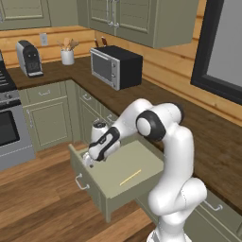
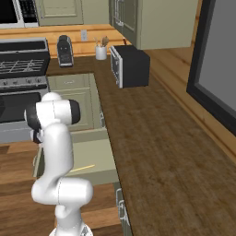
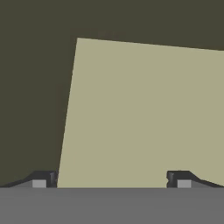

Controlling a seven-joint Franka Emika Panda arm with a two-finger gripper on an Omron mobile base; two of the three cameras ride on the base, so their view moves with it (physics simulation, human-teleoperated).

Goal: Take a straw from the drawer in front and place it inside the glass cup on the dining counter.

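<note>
Straw [image 1: 130,177] lies flat on the floor of the pulled-out drawer [image 1: 101,189], toward its front. Gripper [image 3: 111,179] hangs spread wide and empty over the drawer's far corner, well apart from it.

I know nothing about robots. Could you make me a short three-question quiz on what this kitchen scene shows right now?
1. True or false: the drawer is pulled open.
2. Where does the straw lie?
A. on the bare drawer floor
B. between the claw's fingers
C. on the microwave
3. Fill in: the claw has its fingers spread ____, with nothing between them.

Key
1. True. The drawer sticks out from the cabinets, its pale floor showing.
2. A. The straw lies flat on the floor, apart from the claw, which hangs over the drawer's far left corner.
3. Open. In the hand view, the two fingertips stand wide apart over the drawer floor.
</note>
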